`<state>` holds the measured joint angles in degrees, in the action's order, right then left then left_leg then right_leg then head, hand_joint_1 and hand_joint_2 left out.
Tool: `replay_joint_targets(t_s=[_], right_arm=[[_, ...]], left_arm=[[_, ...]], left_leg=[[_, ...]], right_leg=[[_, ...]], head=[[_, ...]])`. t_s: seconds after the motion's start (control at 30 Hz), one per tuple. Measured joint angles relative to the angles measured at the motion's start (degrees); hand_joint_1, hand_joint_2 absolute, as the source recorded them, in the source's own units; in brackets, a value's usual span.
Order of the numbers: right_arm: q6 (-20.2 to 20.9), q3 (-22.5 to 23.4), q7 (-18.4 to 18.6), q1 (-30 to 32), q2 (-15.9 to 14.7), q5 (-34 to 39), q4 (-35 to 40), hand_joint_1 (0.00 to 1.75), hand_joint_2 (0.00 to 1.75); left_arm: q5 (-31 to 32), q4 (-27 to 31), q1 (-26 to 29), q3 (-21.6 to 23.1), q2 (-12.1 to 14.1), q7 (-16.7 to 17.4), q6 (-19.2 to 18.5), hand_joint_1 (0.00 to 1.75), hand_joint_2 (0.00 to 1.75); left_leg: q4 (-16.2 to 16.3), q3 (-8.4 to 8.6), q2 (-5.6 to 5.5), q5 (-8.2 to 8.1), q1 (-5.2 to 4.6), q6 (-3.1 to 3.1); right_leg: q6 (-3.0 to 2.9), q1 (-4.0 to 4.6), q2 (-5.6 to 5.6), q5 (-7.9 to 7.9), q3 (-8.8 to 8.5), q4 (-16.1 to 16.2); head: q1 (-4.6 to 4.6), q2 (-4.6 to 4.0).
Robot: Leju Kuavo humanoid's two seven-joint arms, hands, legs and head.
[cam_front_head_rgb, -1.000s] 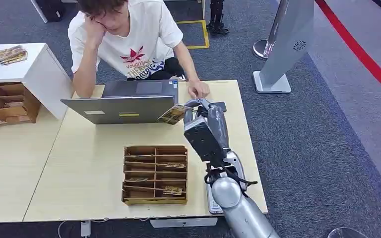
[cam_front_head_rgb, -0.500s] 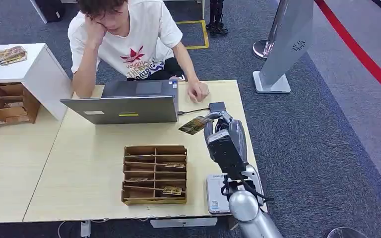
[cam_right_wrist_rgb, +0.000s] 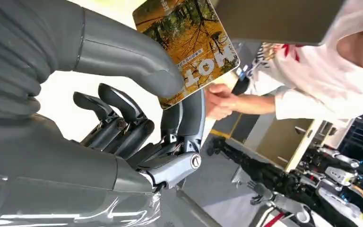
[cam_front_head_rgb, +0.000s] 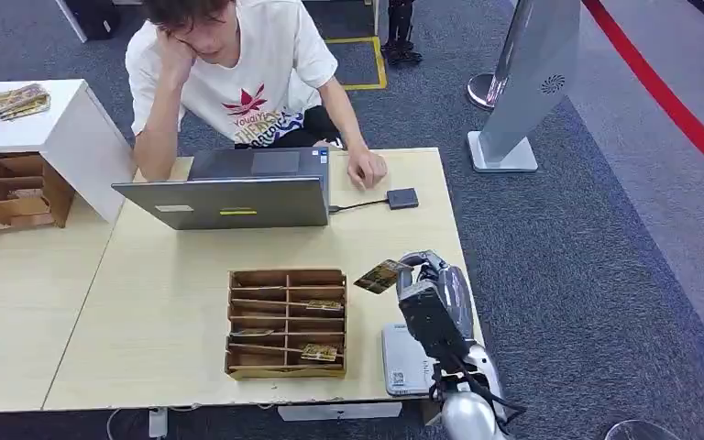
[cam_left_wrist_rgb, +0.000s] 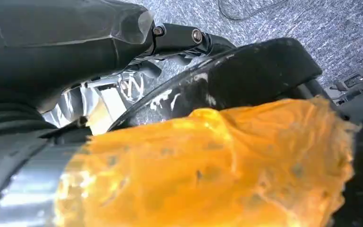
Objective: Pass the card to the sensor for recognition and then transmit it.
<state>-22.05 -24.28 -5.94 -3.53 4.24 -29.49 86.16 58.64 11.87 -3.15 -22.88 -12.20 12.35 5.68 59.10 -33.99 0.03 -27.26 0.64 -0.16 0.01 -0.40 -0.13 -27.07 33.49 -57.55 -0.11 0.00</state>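
Note:
My right hand (cam_front_head_rgb: 433, 295) hovers over the table's right side, near the front edge, and pinches a card (cam_front_head_rgb: 378, 276) printed with yellow autumn trees. In the right wrist view the thick thumb (cam_right_wrist_rgb: 123, 54) presses the card (cam_right_wrist_rgb: 189, 45) against a dark finger, and the other fingers (cam_right_wrist_rgb: 118, 118) curl below. The small black sensor box (cam_front_head_rgb: 402, 198) lies farther back on the table, wired to the laptop (cam_front_head_rgb: 229, 197). It sits well apart from the card. In the left wrist view, part of my left hand's dark cover (cam_left_wrist_rgb: 61, 33) is visible, and some of its fingers can be made out.
A person sits behind the laptop with one hand (cam_front_head_rgb: 367, 169) resting on the table beside the sensor. A wooden card organizer (cam_front_head_rgb: 286, 323) stands left of my hand. A white device (cam_front_head_rgb: 403, 360) lies at the front edge under my arm. A grey kiosk stand (cam_front_head_rgb: 527, 82) is on the carpet.
My right hand has drawn back from beside the laptop toward the table's front edge, carrying the card with it. The black sensor box, partly hidden behind the hand before, is uncovered.

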Motion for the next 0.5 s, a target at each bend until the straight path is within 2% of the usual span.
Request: replay_joint_targets(t_s=[0.13, 0.5], right_arm=[[0.65, 0.72, 1.24, 0.71, -0.83, -4.45, 1.46, 1.75, 1.75], [1.51, 2.03, 3.56, 1.42, -2.51, -10.8, 2.64, 1.75, 1.75]], left_arm=[[-0.33, 0.0, 0.02, -0.63, 0.02, -0.07, 0.13, 0.0, 0.0], [-1.05, 0.0, 0.07, -1.66, 0.04, -0.07, 0.11, 0.0, 0.0]], left_leg=[[0.0, 0.01, 0.0, 0.0, 0.0, 0.0], [0.0, 0.01, 0.0, 0.01, 0.0, 0.01]], right_leg=[[0.0, 0.0, 0.01, 0.0, -0.01, 0.0], [0.0, 0.0, 0.01, 0.0, -0.01, 0.0]], head=[[0.0, 0.0], [0.0, 0.0]])
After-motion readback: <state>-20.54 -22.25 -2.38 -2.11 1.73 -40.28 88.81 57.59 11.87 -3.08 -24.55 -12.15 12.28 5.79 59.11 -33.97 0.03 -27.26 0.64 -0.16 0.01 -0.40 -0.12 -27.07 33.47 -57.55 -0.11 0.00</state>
